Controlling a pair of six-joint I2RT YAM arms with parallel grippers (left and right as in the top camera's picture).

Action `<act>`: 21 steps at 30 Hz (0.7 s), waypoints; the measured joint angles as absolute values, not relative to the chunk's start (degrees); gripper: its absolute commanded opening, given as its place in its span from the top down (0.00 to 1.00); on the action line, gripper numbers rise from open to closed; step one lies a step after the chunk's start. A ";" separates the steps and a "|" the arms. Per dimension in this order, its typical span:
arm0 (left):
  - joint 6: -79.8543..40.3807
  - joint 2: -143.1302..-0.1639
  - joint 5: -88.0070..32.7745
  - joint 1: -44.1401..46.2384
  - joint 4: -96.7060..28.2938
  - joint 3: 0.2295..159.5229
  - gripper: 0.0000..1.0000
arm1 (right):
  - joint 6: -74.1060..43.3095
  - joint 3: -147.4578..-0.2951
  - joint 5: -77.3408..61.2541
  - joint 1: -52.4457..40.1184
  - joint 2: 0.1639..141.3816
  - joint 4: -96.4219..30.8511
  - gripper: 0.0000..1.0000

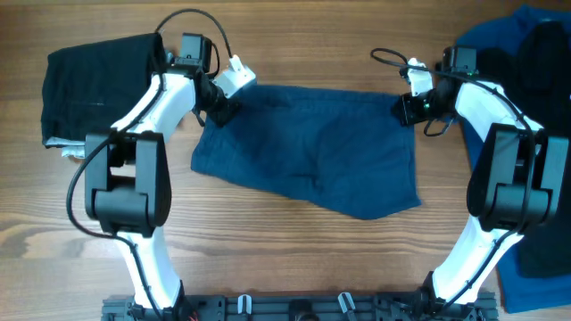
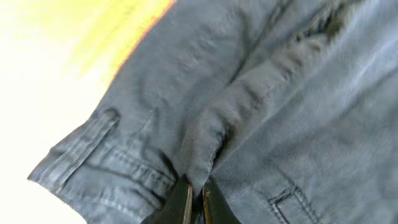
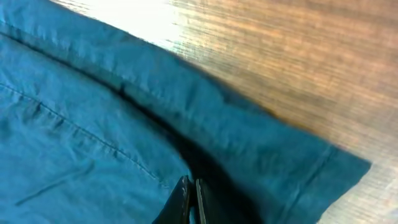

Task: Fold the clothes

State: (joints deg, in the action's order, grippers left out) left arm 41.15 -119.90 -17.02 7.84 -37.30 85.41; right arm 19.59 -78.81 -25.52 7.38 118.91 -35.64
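Left gripper [image 1: 219, 107] [image 2: 196, 186] is nearly shut, w/ a raised ridge of cloth pinched between its tips at the far-left corner of the dark navy-blue fabric shorts [image 1: 312, 152]. Right gripper [image 1: 409, 109] [image 3: 190, 186] is likewise almost closed, tips down on the far-right corner just inside the stitched hem; it seems to nip the cloth, though the bite itself is hidden. Progress, as I judge it: a folded black fabric garment [image 1: 94, 85] sits at far left, approx. one item done. The shorts lie mid-table on the brown wooden table [image 1: 268, 259], already folded in half, one leg over the other. A loose heap of brighter blue cloth [image 1: 500, 45] and black cloth [image 1: 549, 53] waits at the right edge, unfolded. Both tools touch the shorts' far edge; the rest of the garment stretches toward the arm bases.
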 measured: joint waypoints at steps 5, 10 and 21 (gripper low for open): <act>32.01 -115.92 -17.06 7.84 -37.34 85.41 0.96 | 15.18 -78.91 -25.50 7.38 114.34 -41.15 0.96; 27.22 -115.35 -17.06 7.84 -43.90 85.54 0.96 | 11.46 -79.37 -24.23 7.27 111.31 -50.52 0.96; 18.55 -115.28 -17.02 7.94 -45.15 84.62 0.96 | 3.81 -71.02 -22.81 6.00 111.31 -42.06 0.96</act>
State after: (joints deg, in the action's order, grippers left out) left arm 18.55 -115.28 -17.02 7.94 -45.15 84.62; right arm 3.81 -71.02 -22.81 6.00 111.31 -42.06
